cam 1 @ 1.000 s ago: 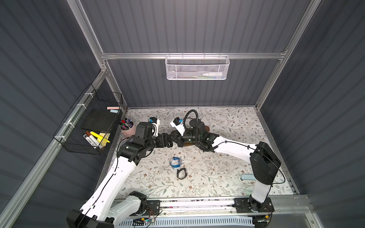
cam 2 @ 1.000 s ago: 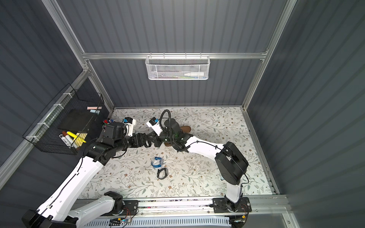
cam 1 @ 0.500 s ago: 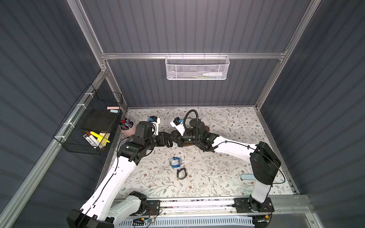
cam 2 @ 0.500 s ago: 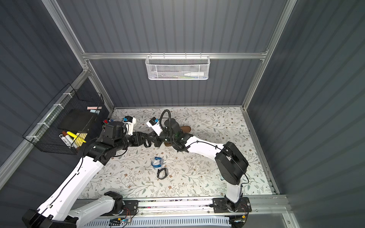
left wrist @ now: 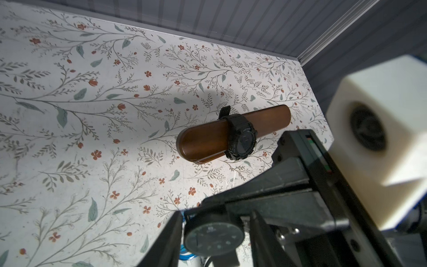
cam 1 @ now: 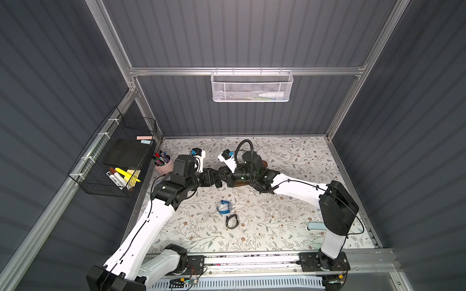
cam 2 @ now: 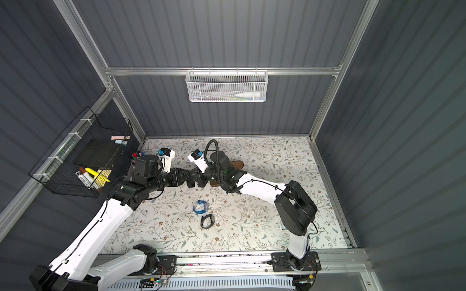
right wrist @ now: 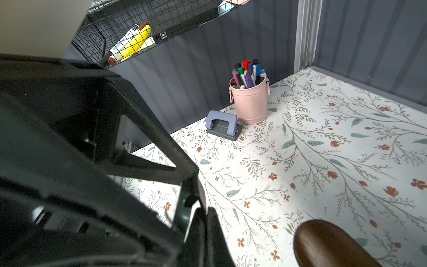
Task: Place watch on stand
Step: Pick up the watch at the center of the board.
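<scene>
Two pincers meet tip to tip above the desk [cam 1: 277, 226], just beside the stand [left wrist: 208, 141]. The stand sits toward the back of the desk, and I see a chunky black watch [left wrist: 242, 141] already strapped around its bar. My left pincer [left wrist: 216, 215] has its fingers on either side of a round-faced watch [left wrist: 213, 238], close against the case. Whether they actually pinch it I cannot tell. My right pincer [right wrist: 204, 215] is fully closed, its tips right at the left pincer's. Nearer the rail, a blue watch [cam 1: 224, 207] and a black band [cam 1: 232, 222] lie on the desk, just beside each other.
</scene>
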`<action>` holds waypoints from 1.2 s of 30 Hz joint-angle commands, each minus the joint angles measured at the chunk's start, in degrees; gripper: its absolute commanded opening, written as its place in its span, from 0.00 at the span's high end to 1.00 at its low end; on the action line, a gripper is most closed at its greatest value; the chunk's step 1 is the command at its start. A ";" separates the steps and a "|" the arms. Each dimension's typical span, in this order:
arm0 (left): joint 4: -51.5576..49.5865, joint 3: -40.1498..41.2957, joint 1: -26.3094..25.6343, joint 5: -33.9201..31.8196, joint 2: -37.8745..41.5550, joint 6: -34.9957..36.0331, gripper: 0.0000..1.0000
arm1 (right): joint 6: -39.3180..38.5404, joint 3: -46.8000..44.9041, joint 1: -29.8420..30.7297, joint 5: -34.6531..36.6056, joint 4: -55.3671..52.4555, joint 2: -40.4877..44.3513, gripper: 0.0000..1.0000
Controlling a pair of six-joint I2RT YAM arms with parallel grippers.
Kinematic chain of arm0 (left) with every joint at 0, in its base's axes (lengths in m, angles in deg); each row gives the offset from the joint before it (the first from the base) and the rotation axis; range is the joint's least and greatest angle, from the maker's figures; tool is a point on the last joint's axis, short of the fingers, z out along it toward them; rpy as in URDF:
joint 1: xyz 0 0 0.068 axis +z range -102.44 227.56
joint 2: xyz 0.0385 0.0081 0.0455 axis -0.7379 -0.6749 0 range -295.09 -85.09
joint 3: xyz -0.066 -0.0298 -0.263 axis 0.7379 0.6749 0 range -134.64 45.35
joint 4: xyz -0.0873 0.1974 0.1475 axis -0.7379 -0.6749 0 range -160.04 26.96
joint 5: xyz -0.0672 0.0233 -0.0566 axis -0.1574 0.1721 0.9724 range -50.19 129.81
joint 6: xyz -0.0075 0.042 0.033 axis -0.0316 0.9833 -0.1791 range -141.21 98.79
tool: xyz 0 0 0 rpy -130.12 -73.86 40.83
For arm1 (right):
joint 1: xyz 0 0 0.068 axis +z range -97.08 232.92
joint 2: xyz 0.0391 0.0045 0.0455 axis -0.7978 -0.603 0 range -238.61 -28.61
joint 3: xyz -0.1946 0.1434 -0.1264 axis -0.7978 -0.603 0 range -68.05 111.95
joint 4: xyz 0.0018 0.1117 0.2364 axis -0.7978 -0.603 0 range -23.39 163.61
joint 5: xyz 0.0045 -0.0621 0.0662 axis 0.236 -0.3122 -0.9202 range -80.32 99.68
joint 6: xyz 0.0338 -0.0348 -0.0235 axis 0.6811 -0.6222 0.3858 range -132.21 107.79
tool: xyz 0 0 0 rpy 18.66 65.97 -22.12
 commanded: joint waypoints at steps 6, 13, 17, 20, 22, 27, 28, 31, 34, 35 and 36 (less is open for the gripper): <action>0.52 1.42 -0.45 3.51 -0.51 -1.14 0.30 | -1.13 1.07 0.96 -1.95 2.21 -0.38 1.00; -0.14 2.59 -0.79 1.83 1.43 -1.45 0.14 | -1.03 1.37 0.96 -1.57 2.02 -0.69 1.00; 0.85 3.58 -0.89 0.47 1.85 -1.36 0.18 | -0.96 1.14 0.96 -1.51 2.30 -0.52 1.00; 1.06 3.11 -0.89 -1.68 2.31 -1.47 0.24 | -0.92 1.06 0.96 -1.77 2.28 -0.48 1.00; 0.82 2.42 -0.93 -2.79 2.42 -1.14 0.27 | -0.89 1.02 0.96 -1.78 2.30 -0.52 1.00; -0.55 0.62 -0.84 -3.88 1.45 -0.84 0.28 | -1.05 0.96 1.00 -1.16 2.00 -0.33 1.00; -1.10 0.25 -0.89 -3.75 1.28 -0.34 0.28 | -1.07 0.87 0.96 -1.01 2.04 -0.24 1.00; -3.79 -1.41 -0.93 -3.38 0.84 1.32 0.27 | -0.87 0.82 0.87 -0.22 1.86 -0.26 1.00; -5.76 -3.11 -0.89 -4.26 1.30 2.18 0.28 | -0.74 0.96 0.87 0.19 1.77 -0.30 1.00; -5.97 -3.74 -0.88 -4.74 1.28 2.21 0.29 | -0.57 1.01 0.87 0.46 1.62 -0.42 1.00; -6.23 -4.18 -0.89 -4.76 1.19 2.27 0.30 | -0.50 1.09 0.88 0.58 1.41 -0.49 1.00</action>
